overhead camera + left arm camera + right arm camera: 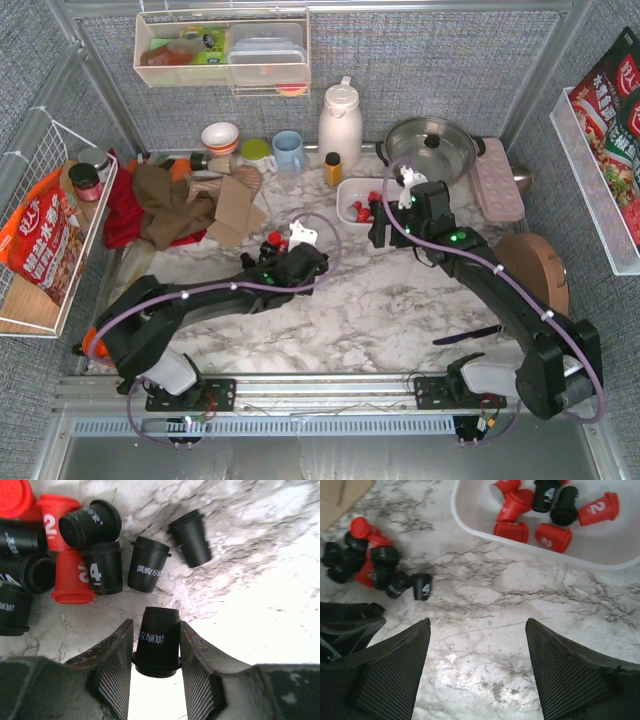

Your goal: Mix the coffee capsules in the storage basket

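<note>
Left gripper [156,630] sits low over the marble table [260,590], pads pinching a black capsule [157,645] by its sides, rim toward the wrist. Just beyond, a heap of red and black capsules [90,565] lies loose on the marble. Right gripper [477,625] hangs spread wide, nothing between its fingers, just short of the white basket [600,542]. Inside it, more capsules [540,510], mostly red, tipped over. Farther back, a steel pot [430,145] and a white jug [340,122].
</note>
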